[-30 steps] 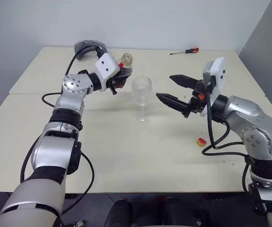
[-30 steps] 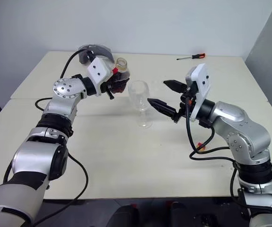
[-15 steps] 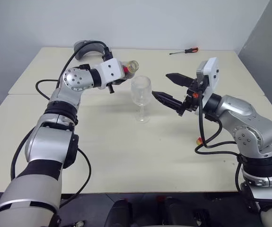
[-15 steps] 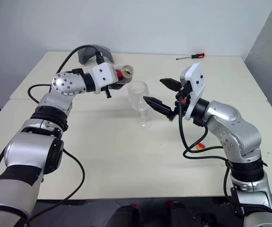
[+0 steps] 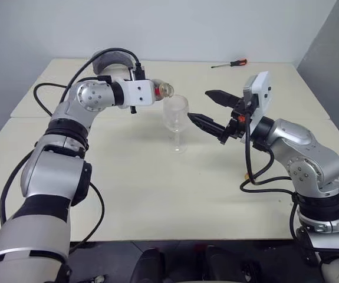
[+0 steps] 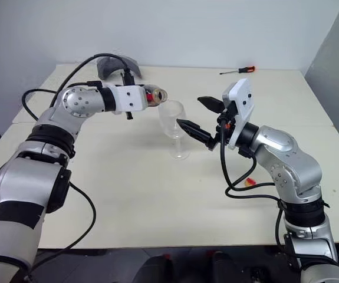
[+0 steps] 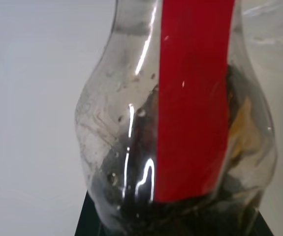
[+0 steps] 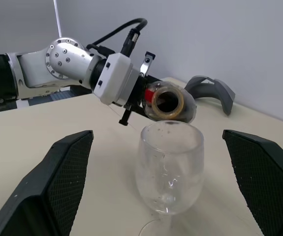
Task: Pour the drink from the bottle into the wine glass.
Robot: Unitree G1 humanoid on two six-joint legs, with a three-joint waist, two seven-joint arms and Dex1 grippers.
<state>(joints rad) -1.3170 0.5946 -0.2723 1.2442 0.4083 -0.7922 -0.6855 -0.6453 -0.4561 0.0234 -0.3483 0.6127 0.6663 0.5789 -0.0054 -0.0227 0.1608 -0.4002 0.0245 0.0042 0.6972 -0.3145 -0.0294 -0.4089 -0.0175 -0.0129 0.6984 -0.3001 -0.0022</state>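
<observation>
Two risks: our left gripper (image 5: 151, 94), pinching the squat clear red-striped bottle (image 5: 162, 90) tipped level beside the clear stemmed wine glass (image 5: 175, 121), may spill past its rim, or our spread right gripper (image 5: 207, 109) may knock it.

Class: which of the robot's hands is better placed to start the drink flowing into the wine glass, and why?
Left. The left hand grips the bottle, tipped with its mouth at the wine glass rim. The right hand is open, beside the glass.

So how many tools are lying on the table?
1: a red-handled screwdriver at the table's far edge, beyond the right hand. The grey curved thing at the far left looks like no tool; others may be hidden.
</observation>
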